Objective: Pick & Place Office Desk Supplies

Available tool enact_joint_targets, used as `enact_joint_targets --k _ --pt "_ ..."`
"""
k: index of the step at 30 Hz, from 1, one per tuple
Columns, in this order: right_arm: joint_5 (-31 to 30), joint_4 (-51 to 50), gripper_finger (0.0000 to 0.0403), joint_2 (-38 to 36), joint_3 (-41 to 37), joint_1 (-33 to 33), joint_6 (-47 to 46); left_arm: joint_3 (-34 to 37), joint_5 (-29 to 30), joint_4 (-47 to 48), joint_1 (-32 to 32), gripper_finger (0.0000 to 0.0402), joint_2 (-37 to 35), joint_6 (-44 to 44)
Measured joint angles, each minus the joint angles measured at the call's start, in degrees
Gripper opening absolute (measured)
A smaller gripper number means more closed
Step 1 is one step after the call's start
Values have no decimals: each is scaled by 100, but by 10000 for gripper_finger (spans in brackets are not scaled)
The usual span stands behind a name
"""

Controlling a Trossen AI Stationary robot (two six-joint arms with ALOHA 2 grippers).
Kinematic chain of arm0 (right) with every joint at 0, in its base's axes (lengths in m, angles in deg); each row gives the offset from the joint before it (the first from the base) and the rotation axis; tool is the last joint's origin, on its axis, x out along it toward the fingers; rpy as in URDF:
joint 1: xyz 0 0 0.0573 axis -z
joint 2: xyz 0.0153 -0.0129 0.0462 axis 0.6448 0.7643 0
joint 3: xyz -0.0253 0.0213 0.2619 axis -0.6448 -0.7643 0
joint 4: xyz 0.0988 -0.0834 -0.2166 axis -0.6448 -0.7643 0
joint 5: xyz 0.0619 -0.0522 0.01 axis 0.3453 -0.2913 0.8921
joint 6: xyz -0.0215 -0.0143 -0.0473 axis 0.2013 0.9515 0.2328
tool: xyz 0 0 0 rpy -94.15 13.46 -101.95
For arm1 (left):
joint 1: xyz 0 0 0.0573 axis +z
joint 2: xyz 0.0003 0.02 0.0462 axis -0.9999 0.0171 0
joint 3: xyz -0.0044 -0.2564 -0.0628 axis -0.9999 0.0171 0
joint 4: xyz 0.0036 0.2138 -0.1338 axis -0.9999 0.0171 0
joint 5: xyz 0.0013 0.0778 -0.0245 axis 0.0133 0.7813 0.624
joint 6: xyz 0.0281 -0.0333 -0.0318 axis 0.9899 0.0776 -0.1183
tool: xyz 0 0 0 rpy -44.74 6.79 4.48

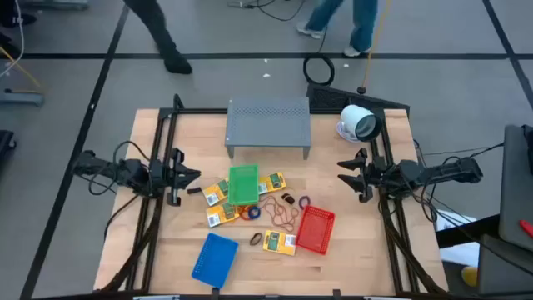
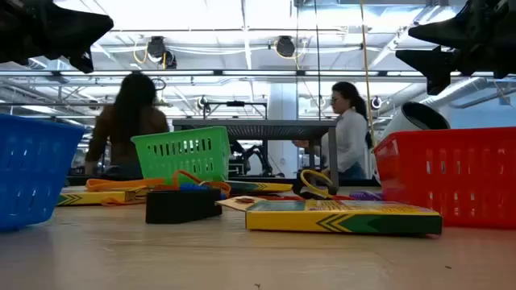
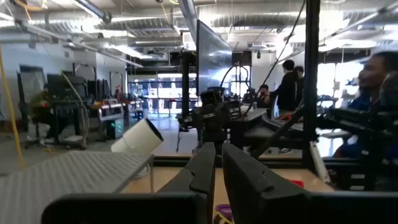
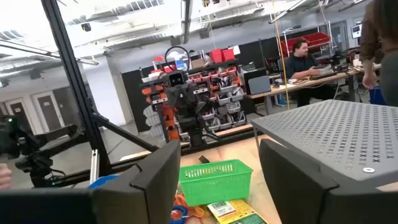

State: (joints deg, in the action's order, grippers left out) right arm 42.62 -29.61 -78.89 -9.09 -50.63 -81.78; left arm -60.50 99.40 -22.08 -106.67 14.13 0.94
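The office desk supplies lie in the middle of the table. Yellow packets with green labels (image 1: 279, 242) (image 1: 221, 215) lie flat, and one (image 2: 343, 217) shows close in the low view. Tan rubber bands (image 1: 280, 213) and small rings (image 1: 303, 201) (image 1: 256, 239) lie between them. My left gripper (image 1: 193, 176) (image 3: 219, 171) hovers at the table's left side, shut with nothing between its fingers. At the right side my right gripper (image 1: 343, 172) (image 4: 217, 168) hovers open and points at the supplies. Both are clear above the table.
A green basket (image 1: 243, 184), a red basket (image 1: 315, 229) and a blue basket (image 1: 215, 257) stand among the supplies. A grey perforated shelf (image 1: 268, 125) stands at the far middle and a white round device (image 1: 358, 122) at the far right. People move beyond the table.
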Motion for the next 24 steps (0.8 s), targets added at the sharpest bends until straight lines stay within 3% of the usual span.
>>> enact_joint_targets --k 18,24 --pt "16 -2 210 2 0 0 339 0 0 -13 0 37 0 207" --pt "475 149 210 21 0 -2 592 0 0 -10 0 37 0 196"
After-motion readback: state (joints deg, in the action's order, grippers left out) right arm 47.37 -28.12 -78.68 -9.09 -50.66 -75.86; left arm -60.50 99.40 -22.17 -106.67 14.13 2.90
